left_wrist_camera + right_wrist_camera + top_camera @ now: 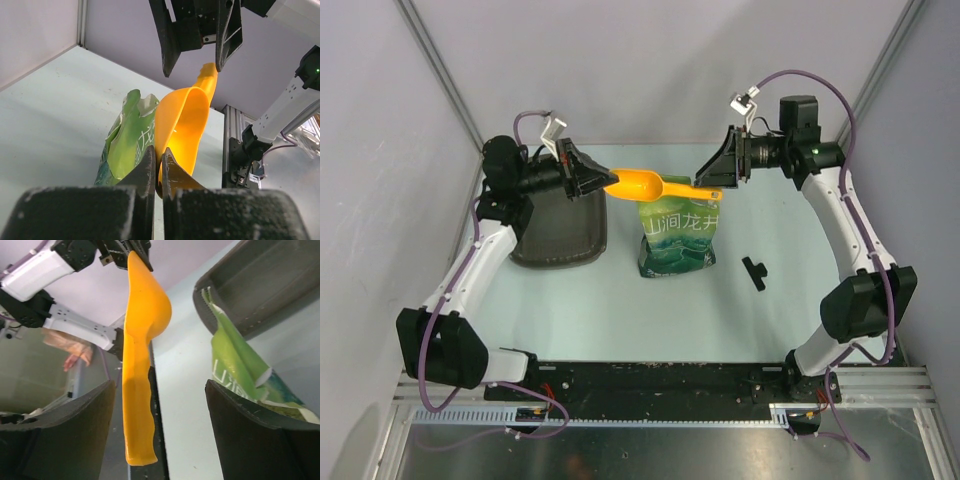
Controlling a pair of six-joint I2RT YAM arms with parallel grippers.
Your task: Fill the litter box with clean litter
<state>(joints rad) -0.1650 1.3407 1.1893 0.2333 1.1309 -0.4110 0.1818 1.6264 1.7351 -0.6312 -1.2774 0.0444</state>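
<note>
My left gripper is shut on the bowl rim of an orange plastic scoop and holds it in the air above the green printed pouch. In the left wrist view the fingers pinch the scoop. My right gripper is open, and the scoop's handle hangs between its jaws without touching them. The dark litter box lies under the left arm; its inside looks bare. No clean litter shows.
The pouch lies beside the litter box with its torn top toward the back. A small black part lies on the table at the right. Purple walls and metal posts close in the back and sides.
</note>
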